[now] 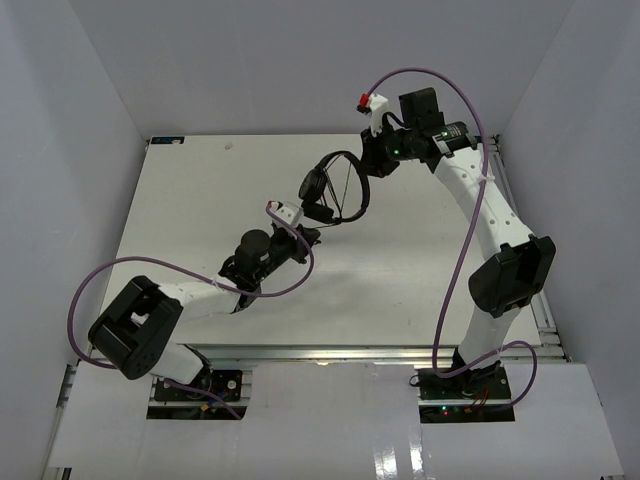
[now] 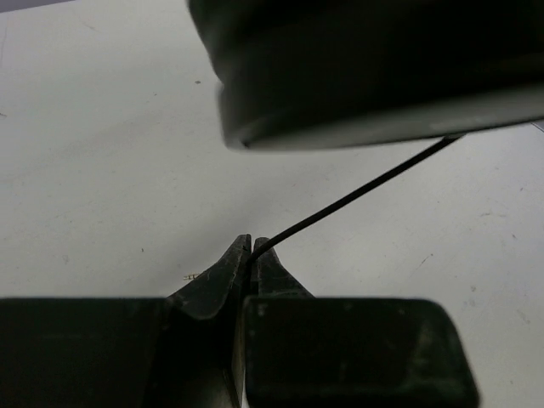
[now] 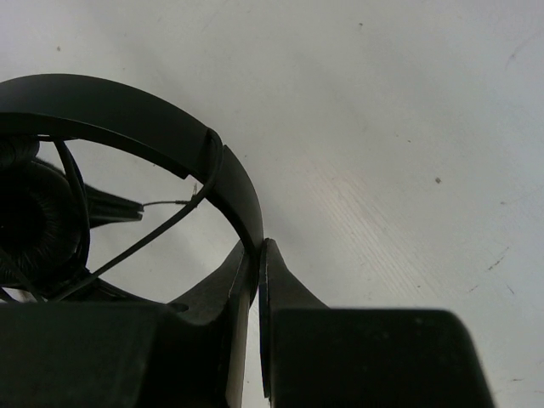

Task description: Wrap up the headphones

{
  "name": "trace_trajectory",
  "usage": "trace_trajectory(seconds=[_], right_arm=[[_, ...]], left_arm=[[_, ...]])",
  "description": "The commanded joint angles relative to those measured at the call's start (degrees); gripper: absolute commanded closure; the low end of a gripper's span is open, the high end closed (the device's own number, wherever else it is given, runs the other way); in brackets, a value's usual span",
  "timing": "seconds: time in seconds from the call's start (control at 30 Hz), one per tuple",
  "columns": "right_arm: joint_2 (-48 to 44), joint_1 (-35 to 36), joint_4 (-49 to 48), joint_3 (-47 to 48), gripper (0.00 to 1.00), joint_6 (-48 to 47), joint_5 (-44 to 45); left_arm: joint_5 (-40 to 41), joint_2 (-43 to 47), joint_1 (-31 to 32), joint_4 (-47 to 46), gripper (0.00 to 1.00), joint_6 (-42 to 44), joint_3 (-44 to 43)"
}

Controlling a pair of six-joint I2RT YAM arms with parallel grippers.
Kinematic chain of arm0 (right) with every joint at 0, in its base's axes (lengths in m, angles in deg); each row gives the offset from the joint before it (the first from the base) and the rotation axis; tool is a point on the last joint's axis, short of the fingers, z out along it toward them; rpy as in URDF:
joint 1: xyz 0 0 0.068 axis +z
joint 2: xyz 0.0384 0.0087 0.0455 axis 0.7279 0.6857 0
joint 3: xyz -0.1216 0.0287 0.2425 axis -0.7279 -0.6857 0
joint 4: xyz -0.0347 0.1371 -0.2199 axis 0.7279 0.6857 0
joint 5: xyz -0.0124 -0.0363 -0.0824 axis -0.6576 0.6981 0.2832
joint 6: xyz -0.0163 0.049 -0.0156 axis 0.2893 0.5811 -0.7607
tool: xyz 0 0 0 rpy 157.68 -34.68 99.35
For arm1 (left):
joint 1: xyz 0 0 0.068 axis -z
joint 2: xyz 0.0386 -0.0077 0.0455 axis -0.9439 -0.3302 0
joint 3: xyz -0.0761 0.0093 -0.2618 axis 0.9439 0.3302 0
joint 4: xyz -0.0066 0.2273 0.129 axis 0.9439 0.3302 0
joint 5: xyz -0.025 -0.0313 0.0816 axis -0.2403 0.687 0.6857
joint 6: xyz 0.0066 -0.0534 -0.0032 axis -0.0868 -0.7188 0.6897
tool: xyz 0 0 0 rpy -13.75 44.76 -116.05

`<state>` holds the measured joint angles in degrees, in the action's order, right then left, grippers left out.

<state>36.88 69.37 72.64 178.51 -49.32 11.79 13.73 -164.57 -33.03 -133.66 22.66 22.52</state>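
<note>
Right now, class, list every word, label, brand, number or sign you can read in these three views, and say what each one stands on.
No readable text in any view.
On the small black on-ear headphones: no brand or lettering shows.
The tiny yellowish mark on the white table, beside the left gripper: too small to read.

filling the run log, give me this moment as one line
left tool: shut on cord | right tool: shut on headband | headphones: held between both tools | cord: straight to earcup
</note>
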Motion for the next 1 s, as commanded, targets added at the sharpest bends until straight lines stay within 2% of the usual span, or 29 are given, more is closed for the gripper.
trace_trajectory(seconds=[0.0, 0.17, 0.43, 0.73, 0.97], right_arm=[[-3.3, -0.1, 3.6, -0.3, 0.92, -7.3, -6.8], [-2.0, 0.0, 7.1, 0.7, 0.92, -12.8, -8.9], [0.3, 1.3, 9.8, 0.5, 0.92, -17.2, -10.2], [1.5, 3.0, 5.2, -5.2, 0.92, -16.1, -7.5], [4.0, 3.5, 0.7, -8.0, 0.92, -15.6, -2.3]], left_arm=[[-4.8, 1.9, -2.5, -3.4, 0.87, 4.3, 2.3], [-11.6, 0.8, -6.5, -5.2, 0.81, 5.2, 3.9], [-17.9, -2.5, -11.2, -6.9, 0.77, 5.5, 4.3], [-25.0, -12.9, -12.9, -8.0, 0.86, 3.7, -1.8], [-28.4, -18.5, -13.4, -10.5, 0.97, 2.7, -4.5]])
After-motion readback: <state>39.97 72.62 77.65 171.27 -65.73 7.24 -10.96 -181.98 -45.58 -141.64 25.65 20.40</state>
